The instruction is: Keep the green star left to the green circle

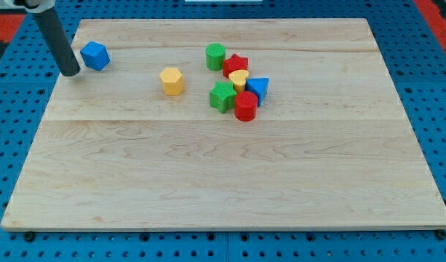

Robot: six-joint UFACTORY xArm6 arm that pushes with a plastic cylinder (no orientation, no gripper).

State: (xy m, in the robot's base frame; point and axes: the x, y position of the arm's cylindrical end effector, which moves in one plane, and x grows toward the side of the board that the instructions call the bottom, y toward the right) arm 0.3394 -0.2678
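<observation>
Reading near to far: no containers on the wooden board (208, 182), just loose blocks; the board's bottom half is bare wood. First thing up is the cluster right of centre. Red cylinder (246, 106) sits at its near edge, touching the green star (223, 96) on its left. Blue triangle block (258, 88) is just to the view's right, yellow heart-like block (239, 78) in the middle, red star (236, 64) behind it. Green circle (215, 55) is at the far end, slightly left of the green star. Yellow hexagon (172, 80) stands apart to the left. Blue block (95, 55) is near the top-left corner. My tip (70, 73) is a plain rod, nothing held, just left of that blue block, near the left edge, well apart from the cluster.
</observation>
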